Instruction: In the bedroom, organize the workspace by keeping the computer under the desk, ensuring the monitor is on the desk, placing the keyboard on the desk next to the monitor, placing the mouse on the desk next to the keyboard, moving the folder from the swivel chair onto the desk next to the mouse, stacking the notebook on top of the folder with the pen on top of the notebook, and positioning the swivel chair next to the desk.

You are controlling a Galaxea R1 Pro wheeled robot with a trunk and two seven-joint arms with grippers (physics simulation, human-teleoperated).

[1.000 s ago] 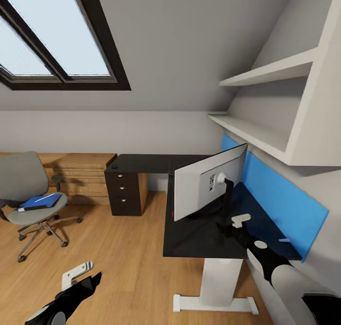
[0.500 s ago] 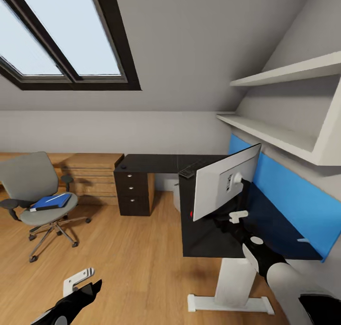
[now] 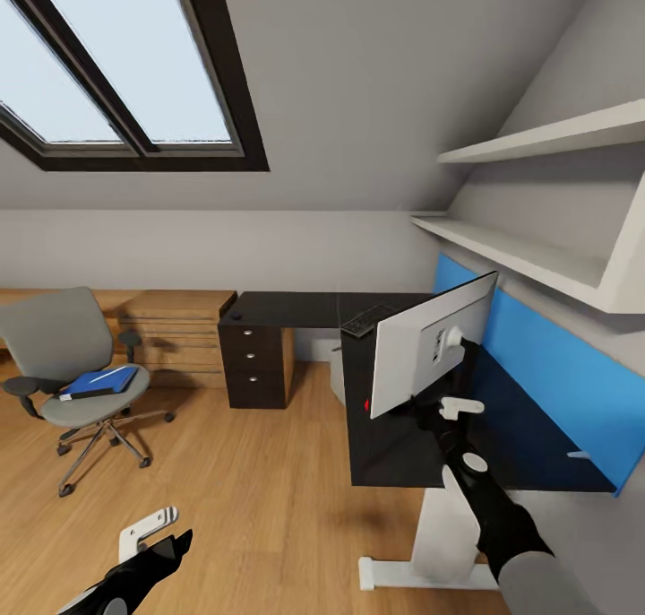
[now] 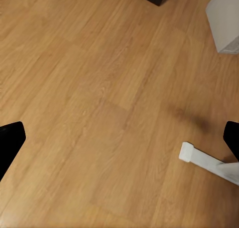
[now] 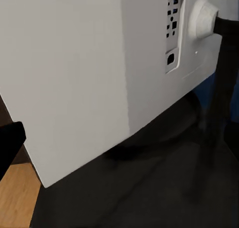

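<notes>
The monitor (image 3: 430, 346) stands on the black desk (image 3: 394, 458) with its pale back towards me; its back panel and round foot show close in the right wrist view (image 5: 99, 68). My right gripper (image 3: 428, 415) is open just behind the monitor's lower edge, close to the foot, and holds nothing. The keyboard (image 3: 365, 321) lies on the desk beyond the monitor. A small dark lump, maybe the mouse (image 3: 236, 314), sits at the far desk corner. The grey computer (image 3: 337, 375) stands under the desk. The blue folder (image 3: 100, 380) lies on the swivel chair (image 3: 63, 346). My left gripper (image 3: 177, 538) hangs open over the floor.
A wooden drawer chest (image 3: 175, 328) stands against the far wall beside the black drawers (image 3: 255, 364). White shelves (image 3: 528, 252) and a blue wall panel (image 3: 555, 373) overhang the desk. The white pedestal foot (image 4: 209, 160) juts onto the plank floor (image 3: 242, 472) between chair and desk.
The whole head view has swung, shifting everything rightwards and bringing the keyboard into sight. My right arm has stretched further towards the monitor's back. The left gripper has stayed put.
</notes>
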